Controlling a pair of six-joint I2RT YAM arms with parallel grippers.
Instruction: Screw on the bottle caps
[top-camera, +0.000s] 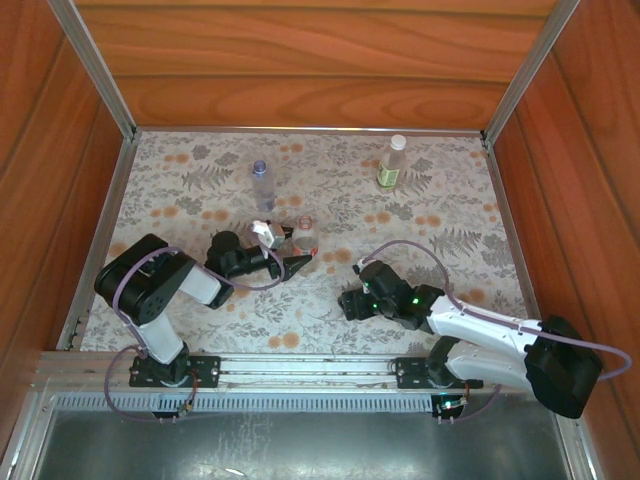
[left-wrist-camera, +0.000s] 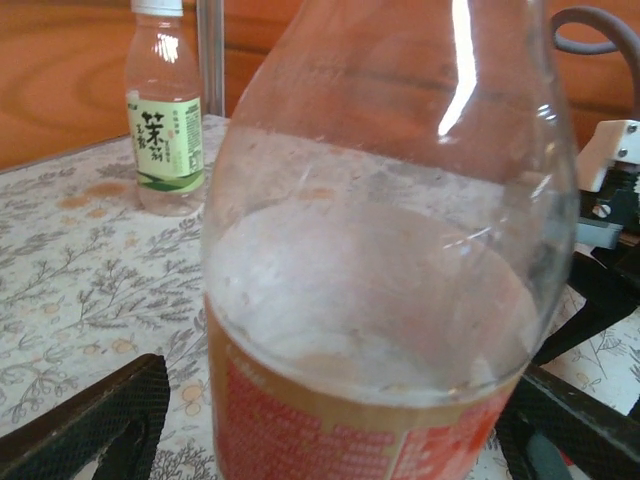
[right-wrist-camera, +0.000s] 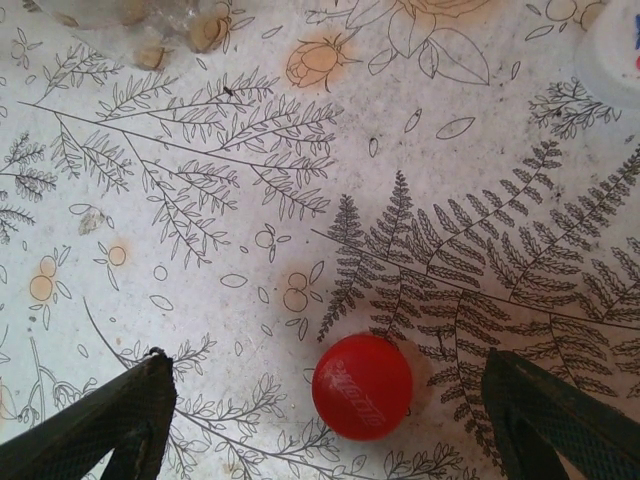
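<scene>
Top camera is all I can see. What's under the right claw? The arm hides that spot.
Observer: A red cap lies flat on the table, inside the open right claw, touching neither side of it.
Visitor: And the left claw, is it squeezing that bottle?
Observer: No. The left claw stands open around the red-labelled bottle, with a clear gap on one side.

red-label clear bottle (left-wrist-camera: 380, 300) upright mid-table, green-label bottle (top-camera: 392, 163) upright far right, white cap (top-camera: 399, 142) on it, bluish unlabelled bottle (top-camera: 262, 184) upright far centre, red cap (right-wrist-camera: 362, 386) loose, lying flat on floral table (right-wrist-camera: 200, 250)
</scene>
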